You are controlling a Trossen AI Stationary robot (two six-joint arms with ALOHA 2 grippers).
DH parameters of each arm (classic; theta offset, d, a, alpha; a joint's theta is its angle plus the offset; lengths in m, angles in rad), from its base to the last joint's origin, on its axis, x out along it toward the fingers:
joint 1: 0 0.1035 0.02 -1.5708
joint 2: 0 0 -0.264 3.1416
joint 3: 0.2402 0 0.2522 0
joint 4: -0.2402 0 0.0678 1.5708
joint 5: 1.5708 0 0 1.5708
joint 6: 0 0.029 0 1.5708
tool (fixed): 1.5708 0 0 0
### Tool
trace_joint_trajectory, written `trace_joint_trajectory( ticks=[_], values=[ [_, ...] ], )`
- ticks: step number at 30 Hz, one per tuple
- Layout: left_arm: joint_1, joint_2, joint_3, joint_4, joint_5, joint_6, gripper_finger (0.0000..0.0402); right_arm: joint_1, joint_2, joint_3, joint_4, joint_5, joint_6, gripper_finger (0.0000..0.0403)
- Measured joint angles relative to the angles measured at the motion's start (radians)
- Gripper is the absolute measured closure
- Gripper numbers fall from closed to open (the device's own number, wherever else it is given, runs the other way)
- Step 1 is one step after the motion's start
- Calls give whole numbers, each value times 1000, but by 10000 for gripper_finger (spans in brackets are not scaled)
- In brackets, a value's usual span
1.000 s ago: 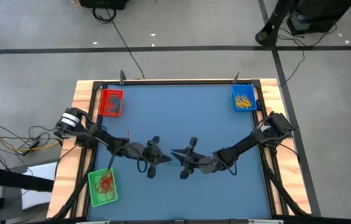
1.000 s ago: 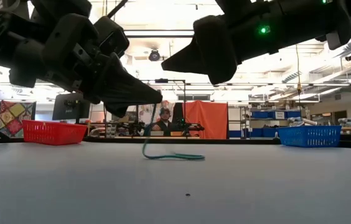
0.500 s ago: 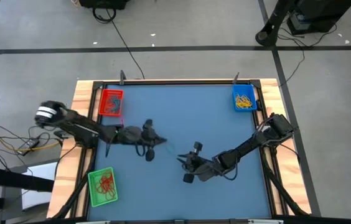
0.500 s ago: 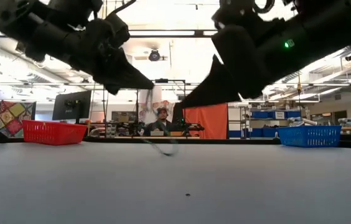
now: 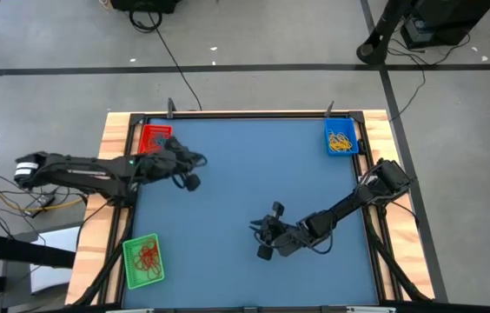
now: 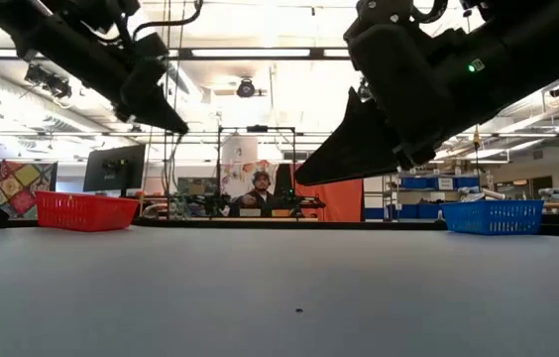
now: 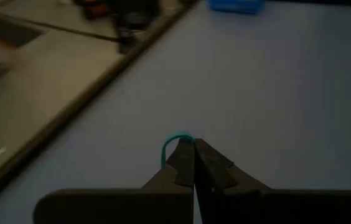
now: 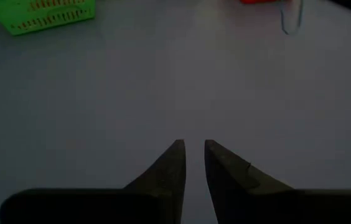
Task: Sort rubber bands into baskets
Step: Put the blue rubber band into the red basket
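The left tool [image 7: 193, 163] is clamped on a teal rubber band [image 7: 174, 142], hovering beside the red basket [image 5: 153, 137] at the counter's [image 5: 254, 165] ten o'clock. Next: move over it, release. The right tool [image 8: 191, 163], slightly apart, waits near center.

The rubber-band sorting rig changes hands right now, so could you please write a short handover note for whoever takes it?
Left gripper: shut on a thin blue-teal rubber band, raised beside the small red plastic basket at the table's far left corner.
Right gripper: slightly open, empty, over mid-table.
Red basket holds blue-teal bands, small blue plastic basket holds yellow bands, small green plastic basket holds red bands.
Done: no loose bands visible on the blue table top.
Left: probably drop the held band into the red basket.
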Motion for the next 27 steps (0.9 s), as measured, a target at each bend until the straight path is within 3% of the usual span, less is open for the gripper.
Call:
trace_joint_trajectory(
  ticks=[10,17,27],
  values=[
    [142,-246,26,-312,-243,-138,397,-19,0,0,-47,-3,78,336],
    [240,-344,33,-481,-290,-166,397,-18,0,0,-48,-4,81,336],
    [361,-349,30,-632,-289,-307,396,-18,0,0,-52,-62,34,333]
  ],
)
